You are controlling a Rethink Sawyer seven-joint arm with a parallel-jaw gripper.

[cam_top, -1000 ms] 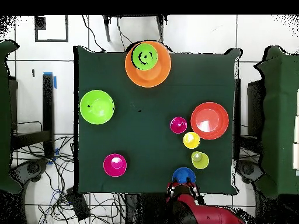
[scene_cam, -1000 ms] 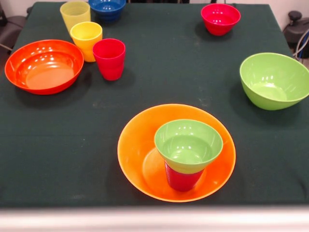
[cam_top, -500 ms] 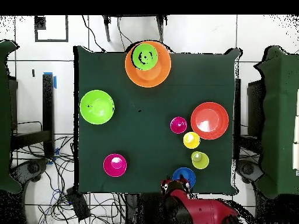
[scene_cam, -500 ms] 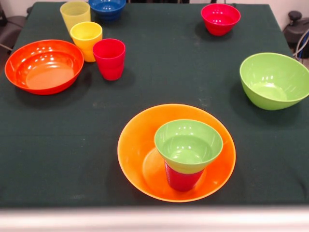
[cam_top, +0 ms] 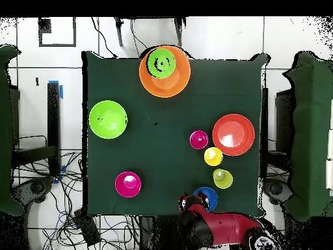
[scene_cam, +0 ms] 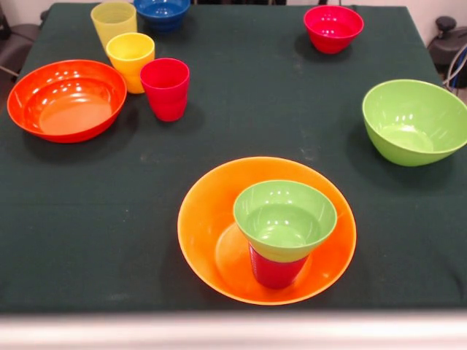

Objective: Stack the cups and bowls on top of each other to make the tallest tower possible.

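Front view, L to R. Wide shallow orange-red plastic bowl (scene_cam: pixel 66 100) sat on the dark green table cloth (scene_cam: pixel 248 117), off to the side from the gripper (cam_top: pixel 194 203) w/ three tumblers just beside it: pale yellow cup (scene_cam: pixel 113 23), yellow-orange cup (scene_cam: pixel 130 61), red-pink cup (scene_cam: pixel 166 88), the last two touching or nearly so. Small blue plastic bowl (scene_cam: pixel 162 13) was at the table's robot-side edge, closest thing to the gripper; in overhead view the red-and-black arm end overlapped that bowl's rim.

Mid-table, well apart from the gripper, on the opposite side: large deep yellow-orange bowl (scene_cam: pixel 266 228) holding an upright dark red-looking cup (scene_cam: pixel 276 271), w/ small green bowl (scene_cam: pixel 284 220) seated on the cup's mouth, open side up. Tower = those three pieces.

Further R: small red-pink bowl (scene_cam: pixel 333 28) near the gripper's side of the table, alone. Large green bowl (scene_cam: pixel 414 121) by the table edge, well apart from the rest.

Gripper seen only from overhead at the table edge; opening – cannot tell, nothing visibly held.
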